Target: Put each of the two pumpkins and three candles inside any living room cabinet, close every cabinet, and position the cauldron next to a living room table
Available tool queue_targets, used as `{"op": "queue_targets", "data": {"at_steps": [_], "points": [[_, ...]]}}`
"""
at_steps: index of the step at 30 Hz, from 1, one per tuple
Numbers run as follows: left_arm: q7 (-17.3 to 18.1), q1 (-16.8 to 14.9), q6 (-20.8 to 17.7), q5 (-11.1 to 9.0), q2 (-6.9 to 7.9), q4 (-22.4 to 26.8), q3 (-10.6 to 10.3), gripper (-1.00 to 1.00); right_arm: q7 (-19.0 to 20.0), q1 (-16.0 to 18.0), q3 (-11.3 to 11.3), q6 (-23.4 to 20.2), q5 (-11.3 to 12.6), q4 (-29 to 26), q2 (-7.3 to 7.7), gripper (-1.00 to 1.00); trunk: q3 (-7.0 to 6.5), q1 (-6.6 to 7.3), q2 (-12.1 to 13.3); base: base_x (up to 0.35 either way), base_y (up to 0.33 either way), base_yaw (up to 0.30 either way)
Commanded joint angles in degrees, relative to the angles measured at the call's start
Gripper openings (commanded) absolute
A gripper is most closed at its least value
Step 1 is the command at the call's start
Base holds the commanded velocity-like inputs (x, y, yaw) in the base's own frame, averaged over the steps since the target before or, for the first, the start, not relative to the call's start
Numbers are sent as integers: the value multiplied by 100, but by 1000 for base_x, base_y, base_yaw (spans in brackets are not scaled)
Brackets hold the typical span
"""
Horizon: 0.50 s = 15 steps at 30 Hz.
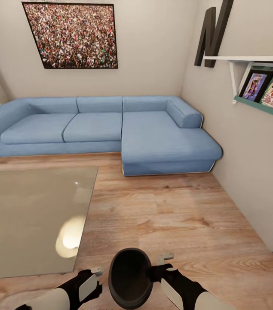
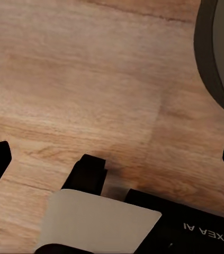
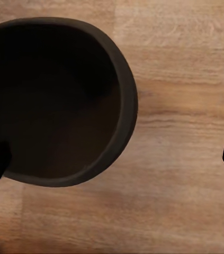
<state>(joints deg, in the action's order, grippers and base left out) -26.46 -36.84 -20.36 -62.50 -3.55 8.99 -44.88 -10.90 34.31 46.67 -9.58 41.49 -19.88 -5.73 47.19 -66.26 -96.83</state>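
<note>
**A:** so where's the cauldron (image 1: 130, 277) at right now? From the head view I see it low in front of the robot, mouth facing up, between the two arms, over the wood floor (image 1: 175, 215).

**B:** yep. Black pot, looks empty inside as far as I can see. In the right wrist view its rim fills a big chunk of the shot, and one finger of the right pincer (image 1: 164, 263) sits over the rim's edge while the other fingertip is way off to the far side. So that pincer is spread wide, and I honestly can't tell if it's touching the pot or just hanging by it. It isn't clamped on anything I can see.

**A:** and the left pincer (image 1: 94, 277)?

**B:** also wide, fingertips far apart in its wrist view with bare floor between them and the cauldron's edge off to one side. Holding nothing.

**A:** the glass table (image 1: 29, 219) is just to the robot's left, pretty near the pot. Then the blue sofa (image 1: 102, 127) behind, the crowd picture (image 1: 72, 34) on the wall, and a shelf (image 1: 261, 82) with magazines on the right.

**B:** progress guess: the cauldron is near the table already, so that part might be nearly done or done, depending on how strict "next to" is. Can't say whether it's resting on the floor or lifted.

**A:** pumpkins, candles, cabinet?

**B:** no way to judge those from here. I'd count them as unconfirmed.
</note>
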Motion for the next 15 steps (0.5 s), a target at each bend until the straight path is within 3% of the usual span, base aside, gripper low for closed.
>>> {"op": "queue_targets", "data": {"at_steps": [1, 7, 10, 12, 13, 15], "points": [[0, 10, 2, 1, -8, -1, -1, 100, 0, 1, 0, 0, 0, 5, -1, 100, -19, 23, 42, 0, 0, 281], [-11, 30, 2, 2, -50, 60, -11, 100, 0, 1, -2, 0, 0, 10, 1, 100, -126, 154, 282, 0, 0, 284], [-50, -9, -48, 19, -144, 369, -5, 100, -2, -1, -7, 1, 0, 10, 14, 100, -180, 220, 403, 0, 0, 284], [-119, -62, -117, 37, -150, 1163, 4, 100, -6, -1, -8, 1, 0, 10, 7, 100, -216, 264, 483, 0, 0, 285], [-738, -227, -424, 26, -147, 2465, 30, 100, -6, -1, -9, 0, 0, 10, 3, 100, -234, 286, 523, 0, 0, 285], [-1408, -331, -767, 8, -153, 3306, 86, 100, -8, 1, -9, 5, 0, 8, 2, 100, -270, 330, 603, 0, 0, 285]]}}
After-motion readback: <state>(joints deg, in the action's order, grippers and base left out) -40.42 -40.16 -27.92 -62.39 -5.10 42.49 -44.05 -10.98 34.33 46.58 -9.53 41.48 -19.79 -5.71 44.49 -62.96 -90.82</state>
